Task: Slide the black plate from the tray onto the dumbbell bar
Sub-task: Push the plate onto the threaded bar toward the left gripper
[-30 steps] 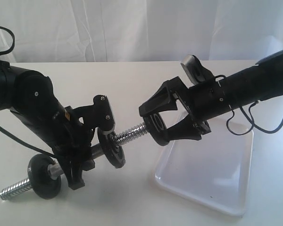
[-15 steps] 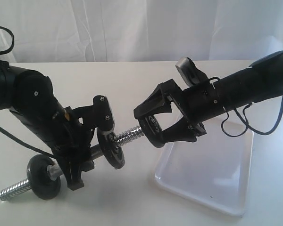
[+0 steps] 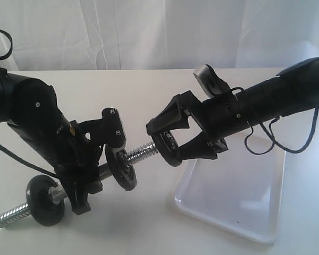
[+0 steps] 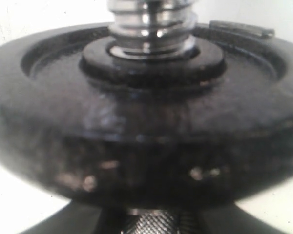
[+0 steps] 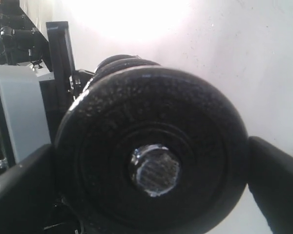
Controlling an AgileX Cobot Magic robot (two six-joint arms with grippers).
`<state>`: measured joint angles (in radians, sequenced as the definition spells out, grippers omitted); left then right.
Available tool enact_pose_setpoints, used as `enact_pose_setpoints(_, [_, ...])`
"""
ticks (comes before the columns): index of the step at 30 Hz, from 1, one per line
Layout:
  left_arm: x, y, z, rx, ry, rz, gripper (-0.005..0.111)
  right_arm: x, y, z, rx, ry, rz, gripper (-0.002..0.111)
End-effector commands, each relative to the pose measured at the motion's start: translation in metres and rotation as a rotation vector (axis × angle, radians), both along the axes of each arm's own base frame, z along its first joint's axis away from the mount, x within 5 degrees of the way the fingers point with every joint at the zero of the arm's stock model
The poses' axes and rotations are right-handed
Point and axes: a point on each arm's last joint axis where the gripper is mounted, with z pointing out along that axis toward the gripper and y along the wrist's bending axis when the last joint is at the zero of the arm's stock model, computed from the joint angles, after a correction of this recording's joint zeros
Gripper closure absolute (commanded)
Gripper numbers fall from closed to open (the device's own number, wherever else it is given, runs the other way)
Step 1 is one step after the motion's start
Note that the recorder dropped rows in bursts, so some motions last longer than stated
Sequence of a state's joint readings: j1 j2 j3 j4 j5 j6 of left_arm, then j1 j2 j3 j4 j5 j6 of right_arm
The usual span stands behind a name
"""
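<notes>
**Plate reaches the tip of the bar**

The right pincer point(image 3: 164, 143), pinching the black plate point(image 3: 169, 144) by its rim, has crept toward the left pincer point(image 3: 98, 170) over the last second. The dumbbell bar point(image 3: 141, 153), clamped in that left pincer, now has its threaded end in the plate's hole, and the right wrist view shows the tip centred there. How deep it sits, I can't quite tell. The tray point(image 3: 223, 226) lies behind and below the right pincer. Threading looks begun; the plate likely needs pushing on toward the fitted disc point(image 3: 119, 167) ahead.
</notes>
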<state>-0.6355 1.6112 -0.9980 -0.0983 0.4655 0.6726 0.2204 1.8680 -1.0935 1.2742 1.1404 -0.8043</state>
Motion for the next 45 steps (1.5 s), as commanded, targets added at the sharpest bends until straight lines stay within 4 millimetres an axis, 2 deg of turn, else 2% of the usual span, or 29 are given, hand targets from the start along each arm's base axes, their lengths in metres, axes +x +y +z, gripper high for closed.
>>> enact_pose_setpoints(1, [0.002, -0.007, 0.044, -0.188, -0.150, 0.053, 0.107, -0.009, 0.012, 0.010, 0.091, 0.002, 0.067, 0.108])
enact_pose_setpoints(4, [0.000, -0.005, 0.050, -0.198, -0.164, 0.053, 0.107, -0.009, 0.012, 0.010, 0.092, 0.002, 0.066, 0.108])
enact_pose_setpoints(29, [0.000, -0.005, 0.050, -0.198, -0.164, 0.053, 0.107, -0.010, 0.013, 0.010, 0.094, -0.008, 0.075, 0.108])
enact_pose_setpoints(36, [0.000, -0.005, 0.050, -0.198, -0.164, 0.053, 0.107, -0.018, 0.030, 0.008, 0.090, -0.011, 0.132, 0.108])
enact_pose_setpoints(45, [0.000, -0.005, 0.050, -0.198, -0.164, 0.053, 0.107, -0.026, 0.049, -0.012, 0.073, 0.040, 0.195, 0.108])
